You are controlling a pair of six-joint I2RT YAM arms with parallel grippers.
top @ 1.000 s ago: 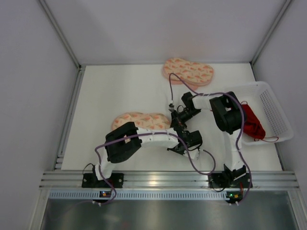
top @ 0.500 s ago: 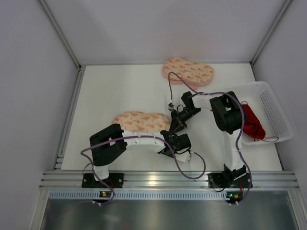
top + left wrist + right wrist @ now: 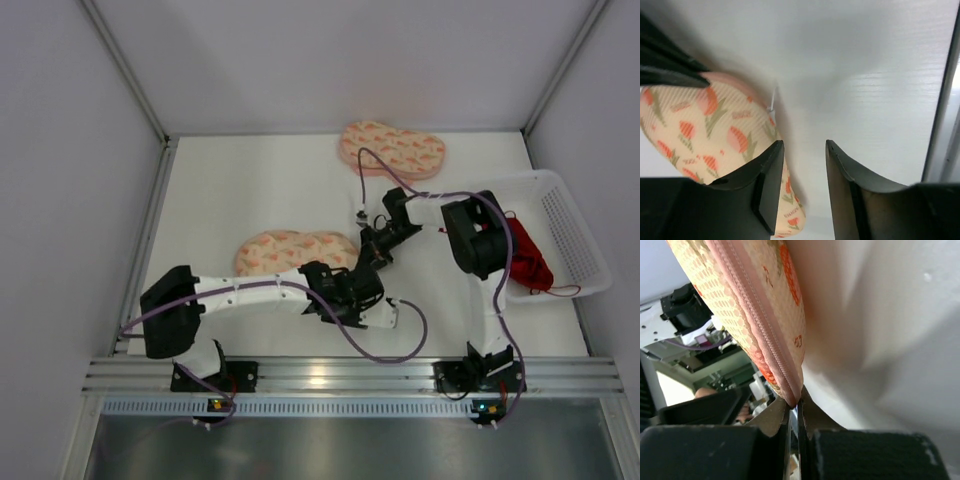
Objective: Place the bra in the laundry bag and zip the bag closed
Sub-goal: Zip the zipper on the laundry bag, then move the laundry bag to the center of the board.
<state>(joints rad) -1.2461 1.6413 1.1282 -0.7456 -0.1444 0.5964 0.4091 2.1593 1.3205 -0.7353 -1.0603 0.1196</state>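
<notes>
As things stand at the bag's right end: the right gripper [image 3: 795, 407] is pinched tight on the seam tip of the laundry bag [image 3: 290, 252], holding that end a little off the table [image 3: 230, 190].
Left gripper [image 3: 802, 172]: its jaws stand part-way apart with only bare table between them. The bag's rounded end lies just beside its left finger, outside the gap.
Bag's long axis: it runs left to right across the table in the top view, with the right end at the two grippers and the left end free.
Zip [image 3: 755, 315]: it looks closed along the edge shown in the right wrist view. No pull tab can be made out.
Bra [image 3: 525, 255]: a red heap in the white basket [image 3: 575, 215], on the far side of the right arm and well apart from the bag.
Nearer arm: the right arm stands between bag and basket, so it is the nearer one to the bra, but its gripper is occupied.
Coming move, as a judgement: the bag is already zipped shut, so the right gripper needs to let go of its end.
Edges and room: the rail [image 3: 340, 372] is close on the near side of the left gripper. Bare table lies beyond the bag, up to the twin pouch [image 3: 392, 148] by the back wall.
</notes>
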